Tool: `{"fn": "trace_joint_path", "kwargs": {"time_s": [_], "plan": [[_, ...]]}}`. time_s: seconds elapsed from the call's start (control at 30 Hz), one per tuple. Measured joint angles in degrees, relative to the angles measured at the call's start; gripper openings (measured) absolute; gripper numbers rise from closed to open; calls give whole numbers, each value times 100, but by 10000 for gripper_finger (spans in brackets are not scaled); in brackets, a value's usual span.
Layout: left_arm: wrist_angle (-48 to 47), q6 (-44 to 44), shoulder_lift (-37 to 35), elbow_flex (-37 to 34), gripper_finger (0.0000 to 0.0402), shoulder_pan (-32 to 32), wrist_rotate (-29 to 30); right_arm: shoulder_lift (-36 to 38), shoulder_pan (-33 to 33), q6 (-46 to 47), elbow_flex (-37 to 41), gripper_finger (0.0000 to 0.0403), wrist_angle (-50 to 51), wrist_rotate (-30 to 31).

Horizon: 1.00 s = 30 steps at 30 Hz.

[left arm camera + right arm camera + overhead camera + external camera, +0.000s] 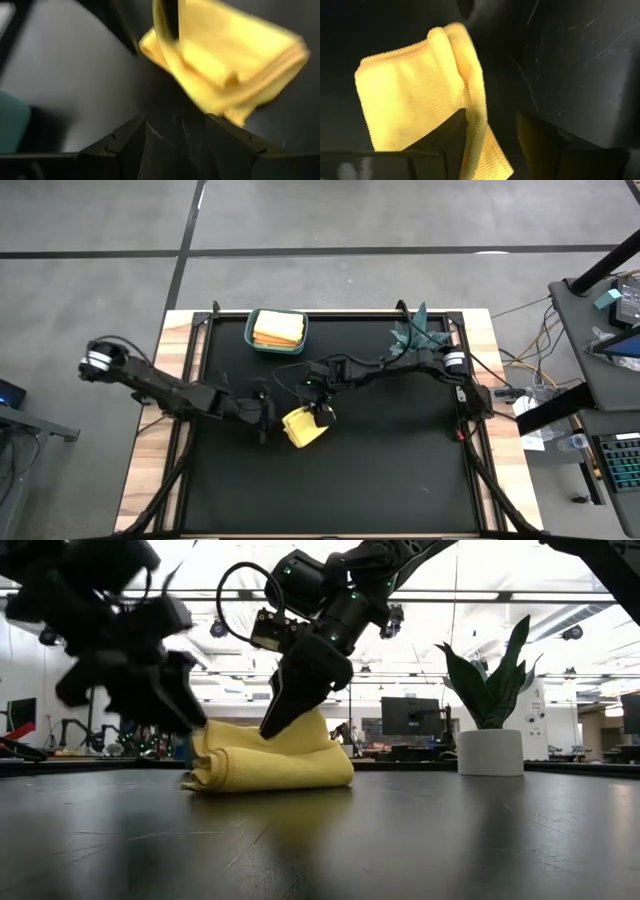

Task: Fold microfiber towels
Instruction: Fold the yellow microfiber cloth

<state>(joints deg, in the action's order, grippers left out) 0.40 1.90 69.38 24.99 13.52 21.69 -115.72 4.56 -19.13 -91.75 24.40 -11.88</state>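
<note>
On the table (400, 470), yellow towel (305, 427) lies folded.

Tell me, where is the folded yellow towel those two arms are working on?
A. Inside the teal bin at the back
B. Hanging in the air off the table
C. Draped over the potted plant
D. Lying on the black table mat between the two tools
D: the yellow towel lies folded on the black mat, between the left tool and the right tool.
</note>
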Motion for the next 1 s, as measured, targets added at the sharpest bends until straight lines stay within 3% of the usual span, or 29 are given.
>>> {"fn": "trace_joint_path", "kwargs": {"time_s": [0.23, 0.5, 0.63, 0.87, 1.0], "plan": [[484, -11, -612, -7, 192, 30, -28, 4, 82, -202, -307, 168, 106, 9], [980, -392, -152, -15, 190, 61, -42, 114, 99, -490, -1152, 148, 1551, 10], [1488, -457, 322, -15, 173, 63, -44, 194, -12, -542, -1124, 118, 1820, 3], [2015, -456, 1189, 21, 129, 58, -44, 234, -120, -493, -502, 26, 1579, -8], [2062, -543, 1449, 25, 108, 37, 89, 204, -86, -286, -56, 12, 911, 570]]}}
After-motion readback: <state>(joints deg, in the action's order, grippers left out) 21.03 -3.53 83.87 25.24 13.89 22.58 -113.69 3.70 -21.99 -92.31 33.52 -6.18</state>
